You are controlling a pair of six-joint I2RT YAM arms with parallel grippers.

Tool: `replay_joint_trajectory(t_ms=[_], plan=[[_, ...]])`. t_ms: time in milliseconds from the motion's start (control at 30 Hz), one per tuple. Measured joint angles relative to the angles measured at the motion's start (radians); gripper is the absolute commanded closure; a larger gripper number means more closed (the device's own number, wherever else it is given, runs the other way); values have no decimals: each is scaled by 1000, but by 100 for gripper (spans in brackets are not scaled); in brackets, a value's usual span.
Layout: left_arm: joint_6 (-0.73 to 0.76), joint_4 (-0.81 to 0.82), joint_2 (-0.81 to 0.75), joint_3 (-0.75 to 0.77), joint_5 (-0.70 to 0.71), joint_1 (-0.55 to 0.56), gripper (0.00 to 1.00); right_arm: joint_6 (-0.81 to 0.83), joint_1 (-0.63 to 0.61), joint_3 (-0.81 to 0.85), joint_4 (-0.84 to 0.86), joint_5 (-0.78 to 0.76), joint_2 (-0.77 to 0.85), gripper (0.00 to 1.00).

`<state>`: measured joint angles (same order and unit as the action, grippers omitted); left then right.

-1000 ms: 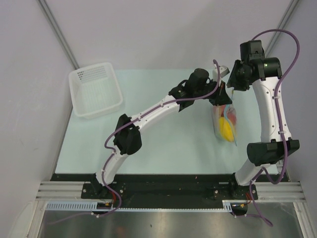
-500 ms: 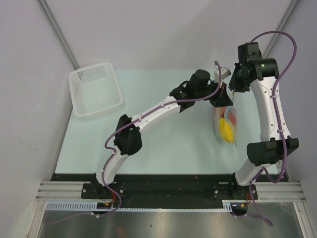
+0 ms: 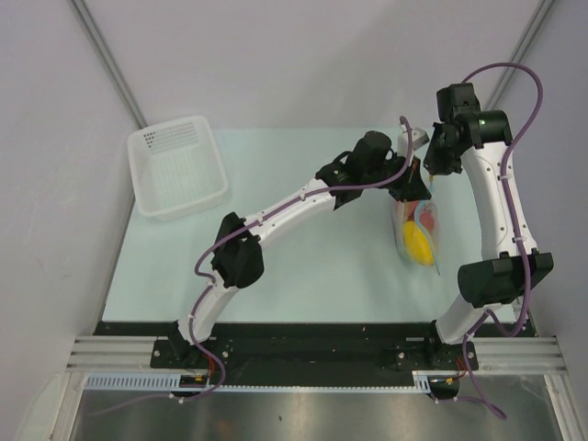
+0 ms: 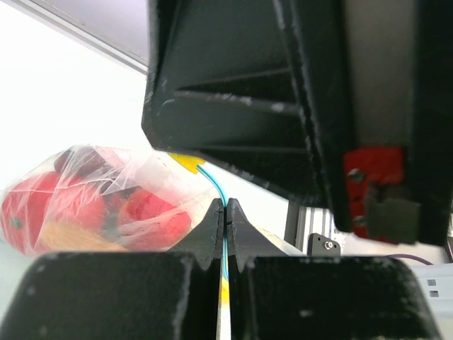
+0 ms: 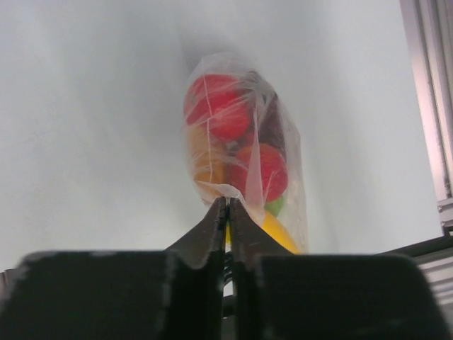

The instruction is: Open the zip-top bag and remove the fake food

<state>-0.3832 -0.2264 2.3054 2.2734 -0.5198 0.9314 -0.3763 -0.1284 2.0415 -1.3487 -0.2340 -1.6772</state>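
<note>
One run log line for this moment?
left end effector: shut on clear plastic zip-top bag; right end effector: same; plastic toy food: inside

Over on the right half of the table [image 3: 303, 266] sits the zip-top bag [image 3: 415, 220], with the fake food [image 3: 420, 242] inside it. The bag's mouth is along its right side. The left gripper [image 3: 413, 189] comes onto the mouth from the left, the right gripper [image 3: 425, 175] from just behind, and both meet there with their jaws closed on the bag. The perforated basket [image 3: 176, 167] stands at the far-left corner, well apart.
</note>
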Motion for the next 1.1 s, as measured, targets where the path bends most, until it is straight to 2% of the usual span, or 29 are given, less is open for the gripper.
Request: replay_joint_trajectory(t_ms=[200, 267, 300, 400, 433, 533, 833, 1100], plan=[[0, -1, 0, -4, 2, 1, 98, 1, 0, -5, 0, -13, 0, 100], [1, -3, -2, -6, 10, 1, 84, -3, -1, -10, 2, -13, 4, 100], [2, -8, -3, -8, 18, 2, 68, -8, -1, -16, 6, -13, 8, 100], [14, -7, -22, -38, 63, 8, 47, -20, 1, -37, 6, -8, 30, 100], [14, 4, -38, -67, 89, 11, 45, -26, 6, -42, 6, -2, 40, 100], [14, 19, -77, -122, 153, 20, 44, -47, 17, -49, 4, 21, 67, 100], [18, 48, -90, -117, 322, 69, 48, -92, 36, -49, -1, 60, 86, 100], [18, 76, -90, -108, 486, 109, 61, -120, 42, -49, 0, 66, 86, 100]])
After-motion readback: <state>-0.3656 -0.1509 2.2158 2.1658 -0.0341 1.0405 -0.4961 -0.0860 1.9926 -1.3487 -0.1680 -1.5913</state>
